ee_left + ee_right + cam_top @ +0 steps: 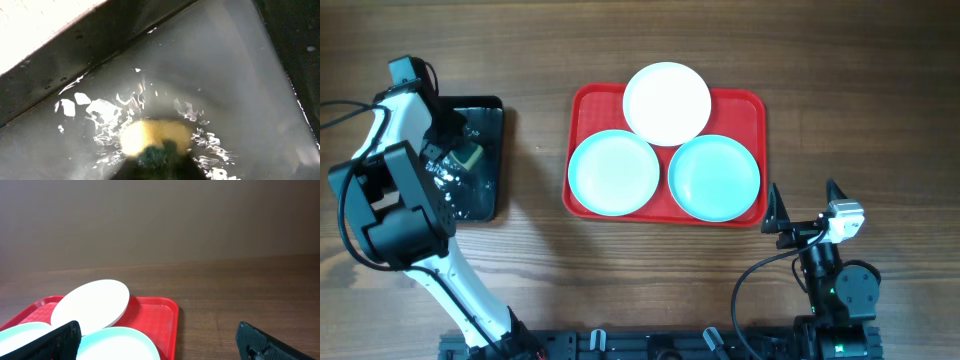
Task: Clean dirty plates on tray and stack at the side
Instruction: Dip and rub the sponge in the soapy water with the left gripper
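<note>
The red tray (588,102) holds three plates: a white plate (667,103) at the far rim, overlapping a turquoise plate (614,172) on the left and a turquoise plate (714,177) on the right. My left gripper (455,152) is down in the black tray, shut on a yellow and green sponge (155,136) that sits in shallow water. My right gripper (804,200) is open and empty above the table just right of the red tray's near corner. In the right wrist view the white plate (90,309), the right turquoise plate (120,342) and the red tray (157,315) lie ahead of the open fingers (157,347).
The glossy black tray (492,112) with water stands at the far left; its dark wall (100,37) shows in the left wrist view. Bare wood table (840,100) lies right of the red tray and between the two trays. Cables run along the front edge.
</note>
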Controlling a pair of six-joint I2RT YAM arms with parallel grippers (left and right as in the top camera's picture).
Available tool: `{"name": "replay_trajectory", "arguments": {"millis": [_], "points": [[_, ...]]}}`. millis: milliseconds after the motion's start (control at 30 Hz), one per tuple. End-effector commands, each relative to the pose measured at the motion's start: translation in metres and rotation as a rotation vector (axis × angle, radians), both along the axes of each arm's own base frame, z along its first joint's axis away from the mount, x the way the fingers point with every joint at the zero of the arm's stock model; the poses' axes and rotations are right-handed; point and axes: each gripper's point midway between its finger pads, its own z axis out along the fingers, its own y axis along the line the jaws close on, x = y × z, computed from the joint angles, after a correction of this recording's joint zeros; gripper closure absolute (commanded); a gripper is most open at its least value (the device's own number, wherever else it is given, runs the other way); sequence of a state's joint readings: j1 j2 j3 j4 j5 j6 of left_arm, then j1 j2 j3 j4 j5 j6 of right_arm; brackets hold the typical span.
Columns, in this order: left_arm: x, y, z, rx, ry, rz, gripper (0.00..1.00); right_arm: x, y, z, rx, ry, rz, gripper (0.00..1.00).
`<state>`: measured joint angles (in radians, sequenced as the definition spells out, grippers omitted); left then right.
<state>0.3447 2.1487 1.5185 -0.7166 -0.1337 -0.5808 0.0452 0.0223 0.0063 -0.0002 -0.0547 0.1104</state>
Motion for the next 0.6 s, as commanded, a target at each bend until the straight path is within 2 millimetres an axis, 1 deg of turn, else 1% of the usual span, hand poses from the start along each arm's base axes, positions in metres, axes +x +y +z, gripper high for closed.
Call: {"name": "replay_trajectory", "arguments": {"millis": [0, 33, 67, 167, 200, 233, 267, 300, 333, 400, 500, 533, 567], "points": [[-0.019, -0.010, -0.032, -0.064, 0.084, 0.002, 0.69, 0.000, -0.001, 0.001, -0.004, -0.006, -0.006, 0.00], [-0.022, -0.013, -0.033, -0.077, 0.094, 0.001, 0.09, 0.000, -0.001, 0.001, -0.005, -0.006, -0.006, 0.00], [-0.025, -0.019, -0.034, -0.108, 0.104, -0.002, 0.00, 0.000, -0.001, 0.001, -0.004, -0.006, -0.006, 0.00], [-0.033, -0.042, -0.035, -0.232, 0.128, -0.014, 0.00, 0.000, -0.001, 0.001, -0.005, -0.006, -0.006, 0.00], [-0.037, -0.052, -0.034, -0.289, 0.137, -0.018, 0.00, 0.000, -0.001, 0.001, -0.005, -0.006, -0.006, 0.00], [-0.040, -0.062, -0.033, -0.341, 0.144, -0.019, 0.03, 0.000, -0.001, 0.001, -0.005, -0.006, -0.006, 0.01], [-0.041, -0.065, -0.033, -0.358, 0.149, -0.019, 0.13, 0.000, -0.001, 0.001, -0.004, -0.006, -0.006, 0.01], [-0.043, -0.065, -0.033, -0.360, 0.154, -0.018, 0.31, 0.000, -0.001, 0.001, -0.004, -0.006, -0.006, 0.00], [-0.043, -0.065, -0.033, -0.360, 0.154, -0.018, 0.60, 0.000, -0.001, 0.001, -0.004, -0.006, -0.006, 0.00], [-0.042, -0.065, -0.033, -0.359, 0.150, -0.018, 0.96, 0.000, -0.001, 0.001, -0.004, -0.006, -0.006, 0.00], [-0.038, -0.063, -0.033, -0.352, 0.135, -0.021, 0.96, 0.000, -0.001, 0.001, -0.005, -0.006, -0.006, 0.00], [-0.037, -0.062, -0.033, -0.343, 0.131, -0.021, 0.75, 0.000, -0.001, 0.001, -0.005, -0.006, -0.006, 0.00], [-0.036, -0.061, -0.033, -0.341, 0.128, -0.022, 0.00, 0.000, -0.001, 0.001, -0.005, -0.006, -0.006, 0.00]]}}
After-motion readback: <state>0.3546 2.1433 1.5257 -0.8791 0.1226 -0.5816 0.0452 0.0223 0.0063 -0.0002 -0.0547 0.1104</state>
